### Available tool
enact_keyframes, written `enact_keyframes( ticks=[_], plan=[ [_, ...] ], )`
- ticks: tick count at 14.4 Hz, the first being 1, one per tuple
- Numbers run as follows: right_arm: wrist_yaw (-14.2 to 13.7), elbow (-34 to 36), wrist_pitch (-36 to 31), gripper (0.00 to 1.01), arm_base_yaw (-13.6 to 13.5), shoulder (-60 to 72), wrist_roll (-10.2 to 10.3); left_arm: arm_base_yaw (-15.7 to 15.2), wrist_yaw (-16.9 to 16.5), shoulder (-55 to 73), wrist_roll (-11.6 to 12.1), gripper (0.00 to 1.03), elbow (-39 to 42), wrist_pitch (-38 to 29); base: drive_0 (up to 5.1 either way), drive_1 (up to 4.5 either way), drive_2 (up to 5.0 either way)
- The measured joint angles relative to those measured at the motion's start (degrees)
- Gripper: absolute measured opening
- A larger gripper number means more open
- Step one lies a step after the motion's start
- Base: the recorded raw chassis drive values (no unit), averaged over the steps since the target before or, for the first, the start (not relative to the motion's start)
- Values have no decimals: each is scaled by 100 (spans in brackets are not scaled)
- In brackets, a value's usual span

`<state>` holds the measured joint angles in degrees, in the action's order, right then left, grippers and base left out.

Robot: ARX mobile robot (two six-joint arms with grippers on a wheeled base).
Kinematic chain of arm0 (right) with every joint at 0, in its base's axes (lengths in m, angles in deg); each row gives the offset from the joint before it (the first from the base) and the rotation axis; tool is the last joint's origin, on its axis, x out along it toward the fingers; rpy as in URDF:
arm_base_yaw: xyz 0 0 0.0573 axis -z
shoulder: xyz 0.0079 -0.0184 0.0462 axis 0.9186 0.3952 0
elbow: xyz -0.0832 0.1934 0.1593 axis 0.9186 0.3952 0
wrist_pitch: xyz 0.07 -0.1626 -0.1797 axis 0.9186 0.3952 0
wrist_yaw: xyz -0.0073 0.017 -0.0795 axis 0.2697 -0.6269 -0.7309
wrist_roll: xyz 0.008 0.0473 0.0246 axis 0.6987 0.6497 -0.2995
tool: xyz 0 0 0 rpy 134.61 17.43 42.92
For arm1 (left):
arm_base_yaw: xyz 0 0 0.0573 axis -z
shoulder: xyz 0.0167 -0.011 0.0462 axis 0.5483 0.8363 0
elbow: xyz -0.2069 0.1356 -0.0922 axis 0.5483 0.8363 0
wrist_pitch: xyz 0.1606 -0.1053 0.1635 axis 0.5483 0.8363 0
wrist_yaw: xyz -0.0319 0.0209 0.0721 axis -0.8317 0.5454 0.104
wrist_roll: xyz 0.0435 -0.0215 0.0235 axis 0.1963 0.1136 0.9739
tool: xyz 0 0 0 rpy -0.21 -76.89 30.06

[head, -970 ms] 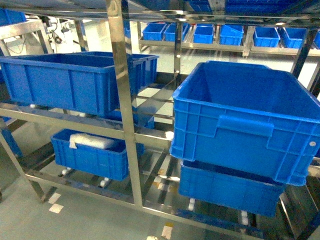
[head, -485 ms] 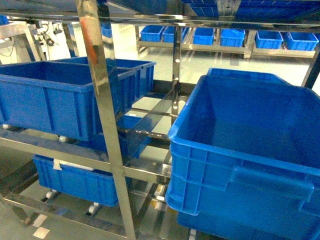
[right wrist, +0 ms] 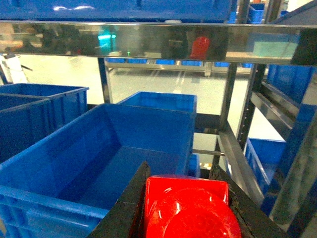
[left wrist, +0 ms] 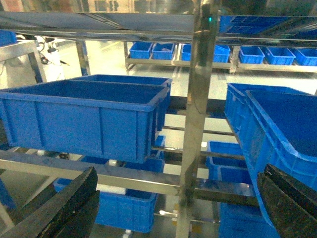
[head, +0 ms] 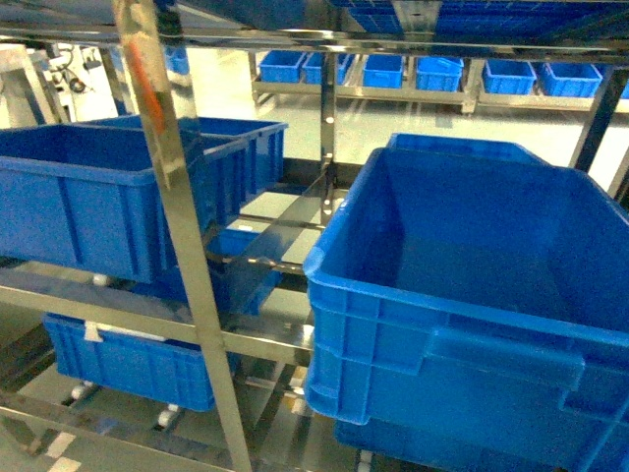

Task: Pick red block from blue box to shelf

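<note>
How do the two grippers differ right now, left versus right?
The left gripper is open, its black fingers spread wide with nothing between them; the right gripper is shut on the red plastic block. The left faces the steel shelf upright; the right faces the big blue plastic box. Both have black fingers.

The shelf (head: pixel 187 285) is polished steel, mirror-bright, its rails throwing back blue and red reflections. The blue box (head: pixel 472 324) looks like moulded plastic, ribbed outside, smooth with a soft sheen inside. The red block (right wrist: pixel 190 208) appears glossy, perhaps plastic, between matt black fingers (right wrist: pixel 124 213) of the right gripper (right wrist: pixel 185 210).
</note>
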<state>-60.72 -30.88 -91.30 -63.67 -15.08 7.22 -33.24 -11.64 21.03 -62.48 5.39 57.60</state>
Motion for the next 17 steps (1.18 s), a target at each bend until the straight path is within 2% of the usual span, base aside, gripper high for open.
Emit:
enact_keyframes(
  ticks=[5,17],
  plan=[
    [-2,0,0,28,0,0,0,0,0,0,0,98,0,-2,-130,-130,-130],
    [-17,0,0,28,2,0,0,4,-2,0,0,98,0,-2,0,0,0]
  ],
)
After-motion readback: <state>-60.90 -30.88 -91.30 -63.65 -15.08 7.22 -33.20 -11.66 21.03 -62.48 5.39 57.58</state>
